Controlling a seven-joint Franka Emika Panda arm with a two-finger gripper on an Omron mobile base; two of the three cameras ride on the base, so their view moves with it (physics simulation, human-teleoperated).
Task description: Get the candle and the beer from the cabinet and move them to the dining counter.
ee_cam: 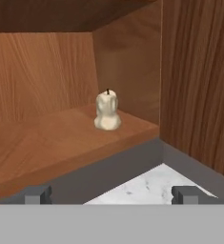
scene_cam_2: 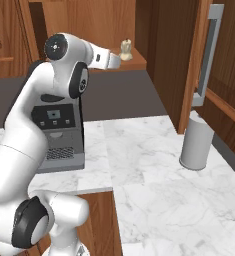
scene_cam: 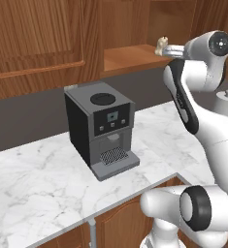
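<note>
— Candle (ee_cam: 107, 110) is standing upright on the cabinet (ee_cam: 61, 138) shelf, near its front edge. Is the gripper (ee_cam: 111, 194) holding anything?
— No, its fingers are spread wide, empty. It's looking light and waxy; squeezing gently around its squat middle.

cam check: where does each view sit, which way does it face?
Left base view: behind-left, facing the coffee machine and cabinet; arm rises lower right.
Right base view: behind-right, same scene; arm lower left.
Hand view: on the hand, facing the candle on the cabinet shelf; open gripper at the bottom.
All three share the candle.
</note>
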